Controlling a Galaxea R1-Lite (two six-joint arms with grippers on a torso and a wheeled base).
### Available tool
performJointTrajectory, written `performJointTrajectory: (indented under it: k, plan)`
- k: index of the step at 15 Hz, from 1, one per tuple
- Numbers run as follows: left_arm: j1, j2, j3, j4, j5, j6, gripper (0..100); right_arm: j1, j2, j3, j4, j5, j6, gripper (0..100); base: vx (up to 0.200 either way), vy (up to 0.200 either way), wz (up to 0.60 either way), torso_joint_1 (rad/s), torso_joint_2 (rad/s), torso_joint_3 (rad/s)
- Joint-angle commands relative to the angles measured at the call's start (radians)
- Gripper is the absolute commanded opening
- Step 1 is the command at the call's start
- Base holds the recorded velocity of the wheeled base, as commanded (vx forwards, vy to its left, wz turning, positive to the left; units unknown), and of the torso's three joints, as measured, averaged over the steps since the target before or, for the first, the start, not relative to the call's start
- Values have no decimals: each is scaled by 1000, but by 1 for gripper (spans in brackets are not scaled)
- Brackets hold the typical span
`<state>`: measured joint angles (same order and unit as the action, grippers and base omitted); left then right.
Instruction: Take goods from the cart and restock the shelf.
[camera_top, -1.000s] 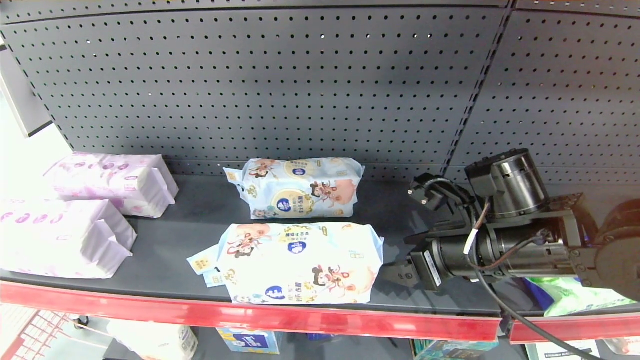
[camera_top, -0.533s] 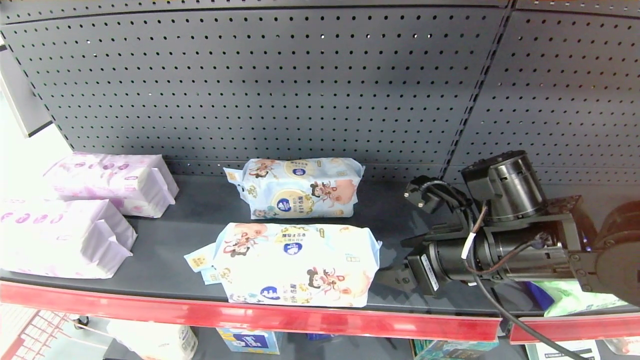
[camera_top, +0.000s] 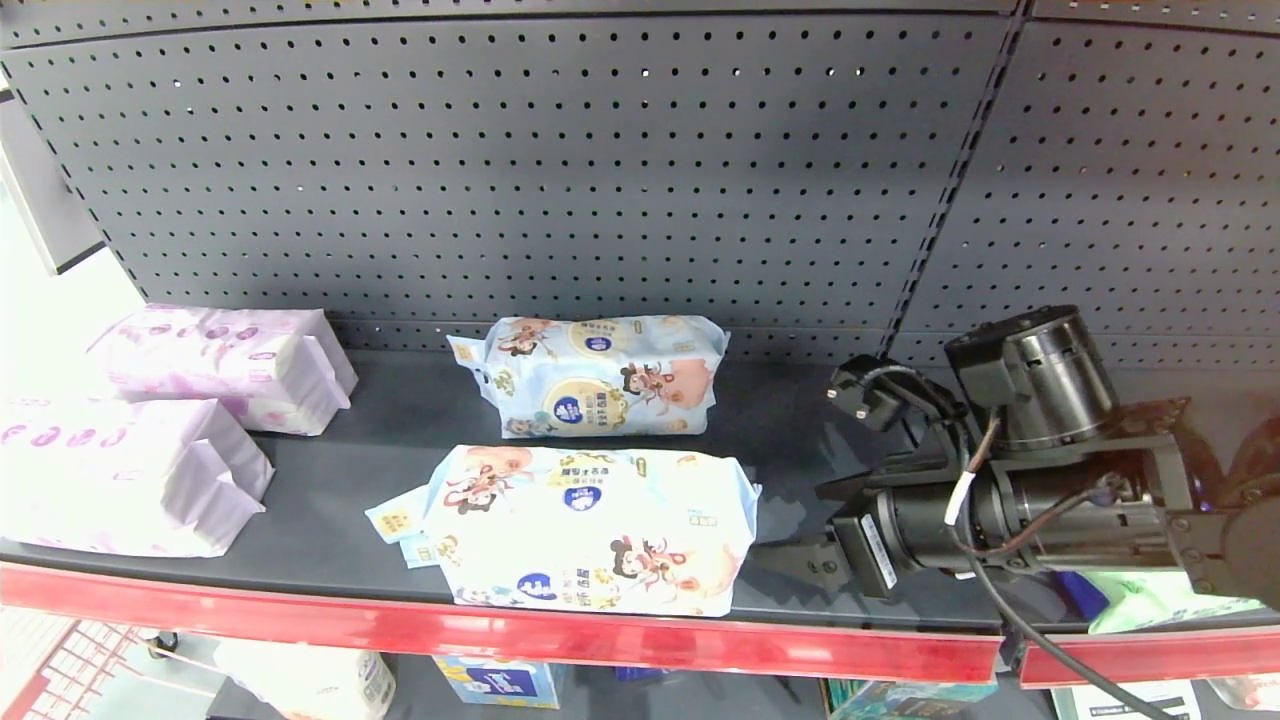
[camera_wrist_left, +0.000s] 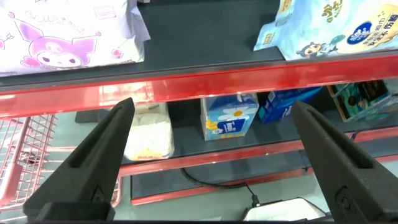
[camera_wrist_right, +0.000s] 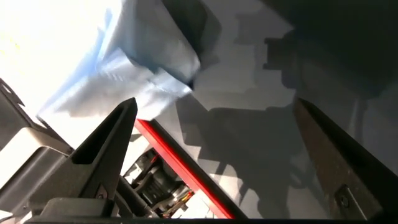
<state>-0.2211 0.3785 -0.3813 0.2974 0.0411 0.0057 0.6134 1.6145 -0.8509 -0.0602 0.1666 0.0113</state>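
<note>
Hovering right gripper (camera_top: 812, 525) beside pack (camera_top: 590, 530) on shelf (camera_top: 330, 480), fingers (camera_wrist_right: 102, 146) spread, empty. Guess pack's placed; next up, back to cart (camera_top: 60, 650).

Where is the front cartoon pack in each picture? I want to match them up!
Head view: the front cartoon pack lies mid-picture, just behind the red strip.
Left wrist view: its end sits just behind the red strip.
Right wrist view: its pale blue end lies beside the red strip.
Shared landmark: the red strip.
</note>
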Motion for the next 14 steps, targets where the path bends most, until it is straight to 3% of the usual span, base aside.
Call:
performJointTrajectory:
  k: [1, 2, 6, 8, 11, 14]
  plan:
    - [-1, -3, 21, 0, -1, -1, 100, -24, -148, 56, -1, -53, -5, 100, 0, 0, 0, 0, 0, 0]
    - [-1, -3, 21, 0, -1, -1, 100, -24, -148, 56, -1, -53, -5, 100, 0, 0, 0, 0, 0, 0]
    - [-3, -89, 108, -3, -9, -4, 100, -73, -651, 300, -3, -363, -8, 100, 0, 0, 0, 0, 0, 0]
    - [-6, -121, 107, -3, -17, -4, 100, -150, -855, 414, -1, -496, -43, 100, 0, 0, 0, 0, 0, 0]
    - [-9, -142, 99, -9, -64, -4, 100, -290, -1150, 549, 0, -524, -183, 100, 0, 0, 0, 0, 0, 0]
    - [-7, -156, 97, -12, -93, -4, 100, -356, -1269, 555, 0, -527, -272, 100, 0, 0, 0, 0, 0, 0]
